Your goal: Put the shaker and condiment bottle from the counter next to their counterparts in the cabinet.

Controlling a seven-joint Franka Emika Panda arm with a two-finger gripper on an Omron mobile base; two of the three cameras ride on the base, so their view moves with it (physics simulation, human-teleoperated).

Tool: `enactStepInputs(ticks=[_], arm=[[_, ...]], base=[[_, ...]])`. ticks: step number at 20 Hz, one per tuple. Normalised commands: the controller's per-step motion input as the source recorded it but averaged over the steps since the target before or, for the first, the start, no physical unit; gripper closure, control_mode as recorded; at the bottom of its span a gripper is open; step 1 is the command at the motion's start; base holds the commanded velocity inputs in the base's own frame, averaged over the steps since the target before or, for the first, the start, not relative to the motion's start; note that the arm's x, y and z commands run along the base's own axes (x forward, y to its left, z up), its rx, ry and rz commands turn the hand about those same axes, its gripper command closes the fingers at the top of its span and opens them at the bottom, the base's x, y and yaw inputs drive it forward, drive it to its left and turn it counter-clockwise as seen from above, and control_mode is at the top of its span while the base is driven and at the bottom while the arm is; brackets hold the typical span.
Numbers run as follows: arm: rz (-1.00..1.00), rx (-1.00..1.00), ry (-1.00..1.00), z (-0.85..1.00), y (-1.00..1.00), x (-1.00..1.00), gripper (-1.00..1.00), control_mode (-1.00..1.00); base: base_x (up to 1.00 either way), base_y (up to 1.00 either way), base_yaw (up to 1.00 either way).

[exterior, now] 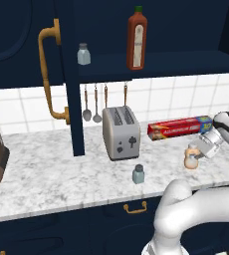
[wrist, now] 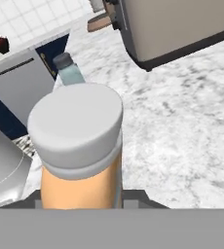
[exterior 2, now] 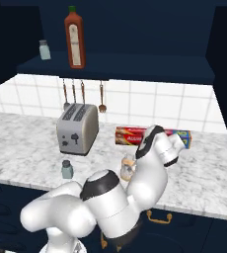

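Two items left on white-grey marbled counter (exterior: 61, 174): small tan-orange white-capped condiment bottle (exterior: 191, 158) at right end, squat teal-tinted glass shaker (exterior: 138, 174) in front of silver toaster (exterior: 120, 132). Gripper (exterior: 195, 153) clenched on bottle, bottle not lifted yet. Step: bottle pickup. Next: lift clear, carry to navy cabinet shelf (exterior: 161, 63), set beside tall red-brown green-capped bottle (exterior: 136, 38)

Gripper (exterior: 195, 153) low, jaws closed in.
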Motion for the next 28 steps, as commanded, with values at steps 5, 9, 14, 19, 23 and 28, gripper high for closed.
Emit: enactStepInputs(ticks=[5, 9, 14, 19, 23, 28], arm=[[-0.19, 0.03, -0.02, 0.0, 0.09, 0.0, 1.0, -1.0], [-0.14, 0.07, -0.03, 0.0, 0.15, -0.03, 1.0, -1.0], [-0.16, 0.06, -0.08, 0.04, 0.12, -0.06, 1.0, -1.0], [-0.21, 0.03, -0.15, 0.13, 0.3, -0.05, 1.0, -1.0], [-0.23, 0.0, -0.22, 0.21, 0.49, -0.07, 1.0, -1.0], [-0.15, -0.04, -0.25, 0.48, 0.46, 0.0, 1.0, -1.0]], base=[[0.0, 0.0, 0.0], [0.0, 0.0, 0.0], [0.0, 0.0, 0.0], [0.0, 0.0, 0.0], [0.0, 0.0, 0.0], [0.0, 0.0, 0.0]])
